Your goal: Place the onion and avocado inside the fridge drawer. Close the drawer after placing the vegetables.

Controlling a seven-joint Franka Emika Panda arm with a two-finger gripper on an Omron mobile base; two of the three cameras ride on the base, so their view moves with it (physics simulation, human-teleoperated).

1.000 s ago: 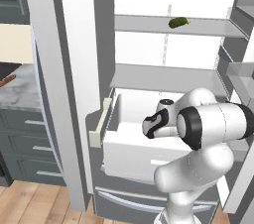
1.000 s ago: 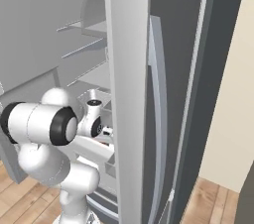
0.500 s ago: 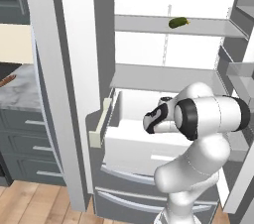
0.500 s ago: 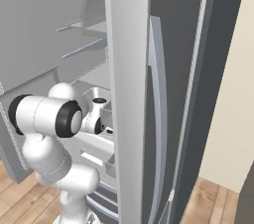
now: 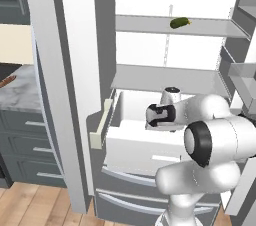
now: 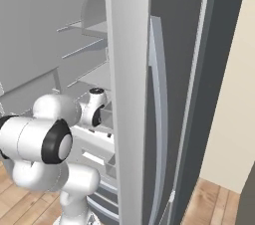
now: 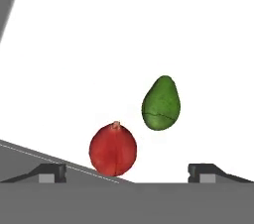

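Open fridge interior, white fridge drawer (image 5: 131, 146) pulled out. Onion (image 7: 113, 149) and avocado (image 7: 161, 103) resting inside on drawer floor, avocado at 1 o'clock from onion. Gripper (image 7: 127, 172) above, spread wide, empty. Remaining: close drawer.

Onion (image 7: 113, 149): deep red, faint lighter sheen, small tan stub on top. Avocado (image 7: 160, 103): dark green, thin darker crease line across skin. Fridge drawer (image 5: 134, 142): white box, pale cream part beside it; inside floor plain white. Pickle-like item (image 5: 180, 22) on upper shelf: olive green. Fridge shelves (image 5: 165, 78): light grey. Fridge door (image 6: 149, 94): dark grey with lighter grey handle. Countertop (image 5: 17, 89): grey-white marbled. Cabinet drawers (image 5: 25, 145): slate grey. Floor (image 5: 30, 209): light wood planks.
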